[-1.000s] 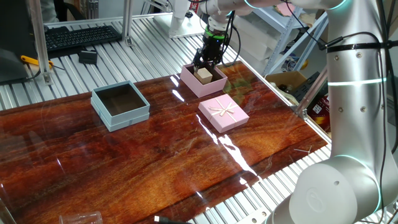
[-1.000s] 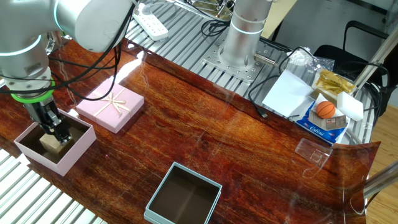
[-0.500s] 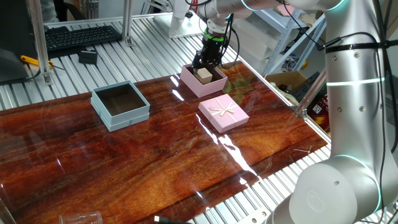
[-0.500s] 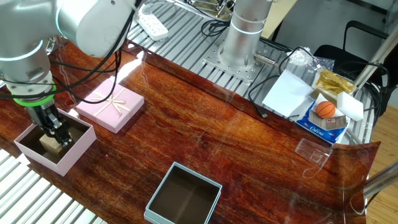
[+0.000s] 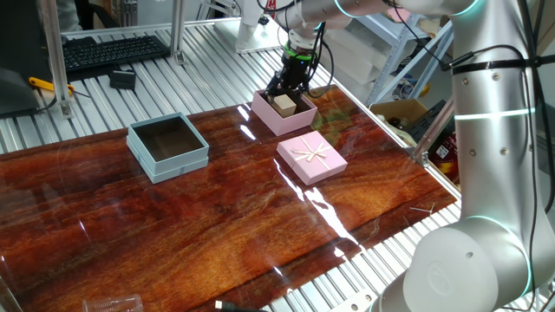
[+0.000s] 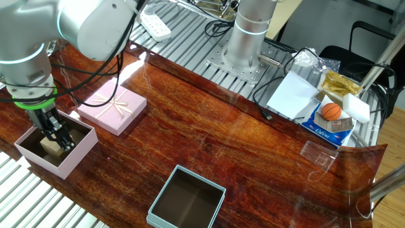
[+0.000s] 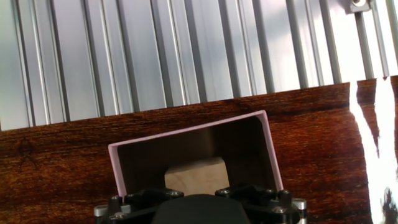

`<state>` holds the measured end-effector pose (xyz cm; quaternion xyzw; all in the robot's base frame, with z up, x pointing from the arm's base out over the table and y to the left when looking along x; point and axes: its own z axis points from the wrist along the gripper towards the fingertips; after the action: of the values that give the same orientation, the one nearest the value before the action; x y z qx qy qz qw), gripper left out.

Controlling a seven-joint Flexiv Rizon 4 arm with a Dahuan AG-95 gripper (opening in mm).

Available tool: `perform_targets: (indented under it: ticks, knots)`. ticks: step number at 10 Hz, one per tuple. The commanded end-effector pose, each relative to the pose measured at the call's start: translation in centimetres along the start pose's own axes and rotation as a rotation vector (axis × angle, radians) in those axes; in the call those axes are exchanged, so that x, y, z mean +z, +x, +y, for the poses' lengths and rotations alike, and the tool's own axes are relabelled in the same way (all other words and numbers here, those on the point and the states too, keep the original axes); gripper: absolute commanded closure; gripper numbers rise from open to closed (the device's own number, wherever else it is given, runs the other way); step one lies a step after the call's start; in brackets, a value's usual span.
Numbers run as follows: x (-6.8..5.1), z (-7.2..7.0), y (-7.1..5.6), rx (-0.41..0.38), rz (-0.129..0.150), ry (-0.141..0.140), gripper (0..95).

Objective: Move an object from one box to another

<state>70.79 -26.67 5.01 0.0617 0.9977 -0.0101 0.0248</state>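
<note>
1. Far left at the back, a black keyboard [image 5: 113, 50] lies on the metal bench.
2. Next comes the pale blue-grey box [image 5: 170, 164]. It sits on the shiny brown wooden table [image 5: 217, 234], near the back edge. It is dark inside, and nothing shows in it.
3. More to the right, at the far edge of the table, sits the pink box [image 5: 279, 124]. It is well apart from the blue-grey box.
4. The small wooden cube [image 5: 284, 105] rests on the floor of the pink box. The other fixed view shows the cube [image 6: 50, 147] low down in the pink box [image 6: 44, 161] too.
5. The gripper [image 5: 289, 87] points down into the pink box, right above the cube. Its dark fingers [image 6: 56, 130] reach below the rim, close to the cube. The fingers are spread wide, but I cannot tell if they touch the cube.
6. In the hand view, the cube [image 7: 196, 176] shows just past the black gripper body, with the pink box [image 7: 186, 146] wall behind it.
7. In front of the pink box lies the flat pink lid [image 5: 311, 158] with a ribbon bow on top.
8. Far right stands the big silver robot arm [image 5: 494, 130]. It bends over the table to the pink box.
</note>
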Motion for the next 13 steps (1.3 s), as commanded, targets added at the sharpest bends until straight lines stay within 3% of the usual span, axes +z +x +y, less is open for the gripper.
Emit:
perform_targets:
  ticks: [1, 7, 8, 9, 10, 11, 12, 13]
  knots:
    - [0.2, -0.03, -0.12, -0.002, 0.001, -0.004, 19.0]
    - [0.53, -0.06, -0.18, -0.016, -0.006, -0.012, 19.0]
    - [0.53, -0.06, -0.18, -0.029, -0.009, -0.009, 38.0]
    - [0.54, -0.06, -0.19, -0.037, -0.01, -0.008, 38.0]
    - [0.54, -0.06, -0.19, -0.047, -0.011, -0.006, 57.0]
    - [0.54, -0.06, -0.19, -0.049, -0.012, -0.006, 57.0]
    - [0.54, -0.06, -0.19, -0.05, -0.013, -0.005, 76.0]
    - [0.54, -0.06, -0.19, -0.059, -0.016, -0.004, 76.0]
